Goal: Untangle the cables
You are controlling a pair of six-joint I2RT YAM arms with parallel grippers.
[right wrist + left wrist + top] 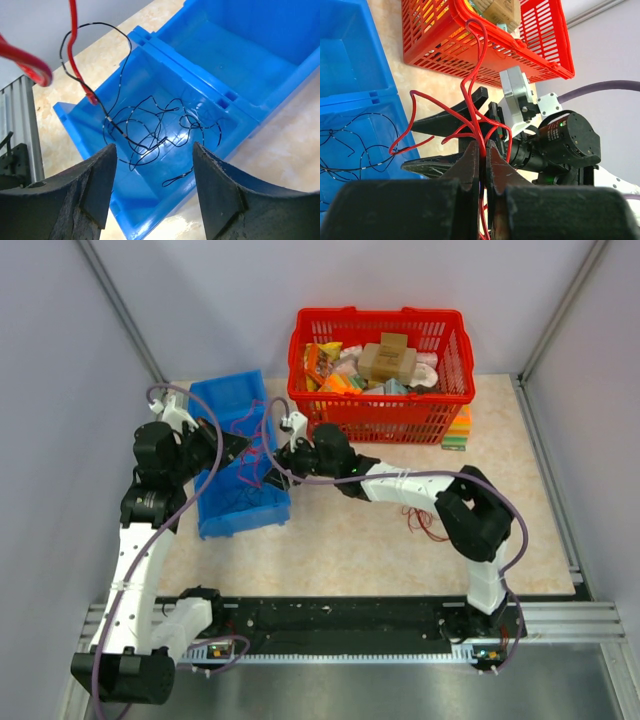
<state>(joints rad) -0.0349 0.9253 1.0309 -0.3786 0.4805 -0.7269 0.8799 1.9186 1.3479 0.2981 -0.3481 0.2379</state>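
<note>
Left gripper (481, 150) pinched shut on red cables (470, 90); loops crossed, hanging just above blue bin (250, 60). Right gripper (154, 150) spread wide over bin, gripping nothing. Dark wire (150, 125) lies inside bin, apparently freed. Judgement: partway, red tangle remains.

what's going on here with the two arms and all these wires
The left tool is shut on a loopy red cable, holding it up over the blue bin. The right tool is open and close by, gripping nothing. A thin black wire lies tangled in the bin below. More red wire lies on the table, off to the right.
</note>
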